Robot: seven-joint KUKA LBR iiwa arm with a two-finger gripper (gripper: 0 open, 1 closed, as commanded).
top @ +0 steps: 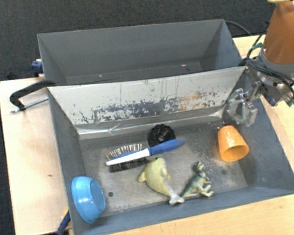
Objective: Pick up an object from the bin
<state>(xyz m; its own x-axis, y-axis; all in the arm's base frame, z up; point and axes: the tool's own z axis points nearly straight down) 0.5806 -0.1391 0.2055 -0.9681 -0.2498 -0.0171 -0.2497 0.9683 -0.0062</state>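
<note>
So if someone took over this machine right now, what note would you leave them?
Gripper: at the right side of the bin, close by the orange cup.
Things: blue bowl front left; blue-handled brush and black round thing mid-floor; pale fish toy and green dinosaur in front.
Done: nothing picked; all lie on the floor.
Left: grasp one thing, lift it out.

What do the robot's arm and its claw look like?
The arm is big and rounded, wrapped in a smooth orange cover with a grey ring underneath. The gripper at its end is small and made of clear, see-through plastic. Thin dark cables loop around the wrist next to it.
</note>
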